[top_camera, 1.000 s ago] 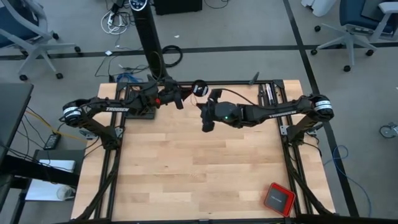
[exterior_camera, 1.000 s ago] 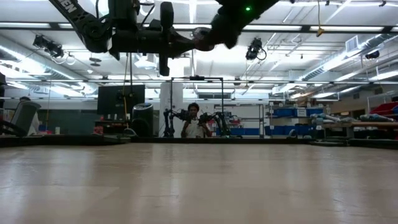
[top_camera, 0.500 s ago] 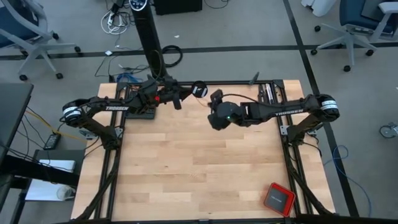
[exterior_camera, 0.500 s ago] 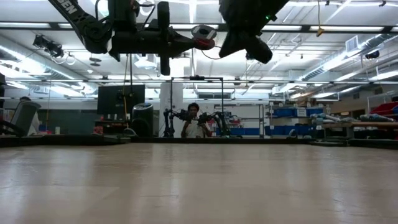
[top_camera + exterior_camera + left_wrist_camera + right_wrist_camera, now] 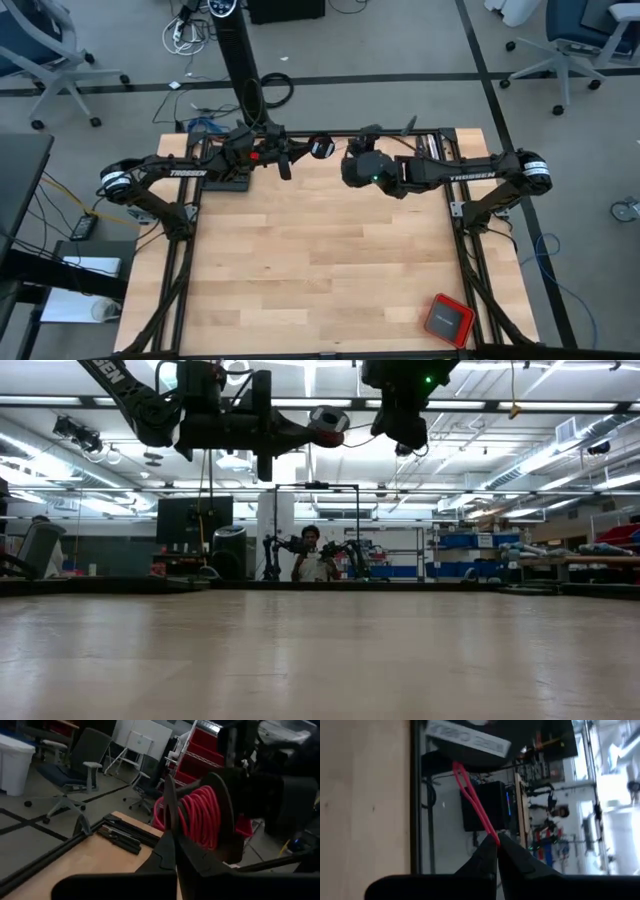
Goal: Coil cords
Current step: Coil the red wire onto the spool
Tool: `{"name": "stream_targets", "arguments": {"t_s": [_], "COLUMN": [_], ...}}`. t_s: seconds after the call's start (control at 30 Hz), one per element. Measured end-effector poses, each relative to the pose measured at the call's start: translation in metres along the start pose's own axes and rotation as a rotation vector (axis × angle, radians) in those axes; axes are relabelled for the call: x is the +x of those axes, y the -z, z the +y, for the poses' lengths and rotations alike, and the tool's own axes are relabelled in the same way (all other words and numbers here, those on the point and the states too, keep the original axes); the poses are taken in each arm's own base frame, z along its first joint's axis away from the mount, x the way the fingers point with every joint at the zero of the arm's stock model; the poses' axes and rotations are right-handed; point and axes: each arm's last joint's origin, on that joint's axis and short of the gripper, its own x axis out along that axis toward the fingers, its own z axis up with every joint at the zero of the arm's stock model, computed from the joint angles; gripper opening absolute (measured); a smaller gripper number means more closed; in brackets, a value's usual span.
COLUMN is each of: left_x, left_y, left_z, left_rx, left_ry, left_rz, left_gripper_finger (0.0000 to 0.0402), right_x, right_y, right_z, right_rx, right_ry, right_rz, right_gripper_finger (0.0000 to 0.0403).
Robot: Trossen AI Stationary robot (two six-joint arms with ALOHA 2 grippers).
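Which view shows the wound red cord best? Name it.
Left wrist view: the red cord fills the spool up close. The right wrist view shows one strand pinched by the right gripper; the high and low views show hardly any.

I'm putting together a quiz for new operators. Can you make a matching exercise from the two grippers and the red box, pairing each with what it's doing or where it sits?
Column one:
1. left gripper
2. right gripper
3. red box

Column two:
A. lies near a corner of the table, away from both arms
B. shut on the spool wound with the cord
C. pinches a loose strand of the cord

Pairs: 1-B, 2-C, 3-A
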Motion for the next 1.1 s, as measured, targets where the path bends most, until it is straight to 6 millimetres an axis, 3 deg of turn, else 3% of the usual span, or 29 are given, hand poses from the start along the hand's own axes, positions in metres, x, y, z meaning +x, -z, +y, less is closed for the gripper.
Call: {"name": "stream_targets", "arguments": {"t_s": [0.33,0.57,0.67,0.8,0.93,1.1], "left_x": [0.0,-0.001,-0.001,-0.003,-0.005,-0.008], "left_y": [0.006,0.011,0.014,0.021,0.031,0.046], "left_z": [0.003,0.005,0.006,0.008,0.01,0.008], "left_rx": [0.08,0.09,0.115,0.155,0.15,0.104], "left_ry": [-0.045,-0.063,-0.073,-0.085,-0.089,-0.099], "left_rz": [0.061,0.101,0.134,0.214,0.318,0.452], "left_gripper_finger": [0.0,0.0,0.0,0.0,0.0,0.0], "right_x": [-0.001,0.0,0.0,0.0,-0.002,0.004], "right_y": [-0.009,-0.008,-0.004,0.005,0.01,0.017], "right_z": [-0.015,-0.003,0.002,0.001,0.0,0.016], "right_rx": [0.331,0.375,0.419,0.46,0.572,0.678], "right_ry": [0.067,-0.141,-0.2,-0.142,-0.224,-0.408], "right_rz": [-0.103,-0.198,-0.162,-0.053,-0.054,0.001], "right_gripper_finger": [0.0005,0.004,0.0078,0.0116,0.0126,0.0121]}}
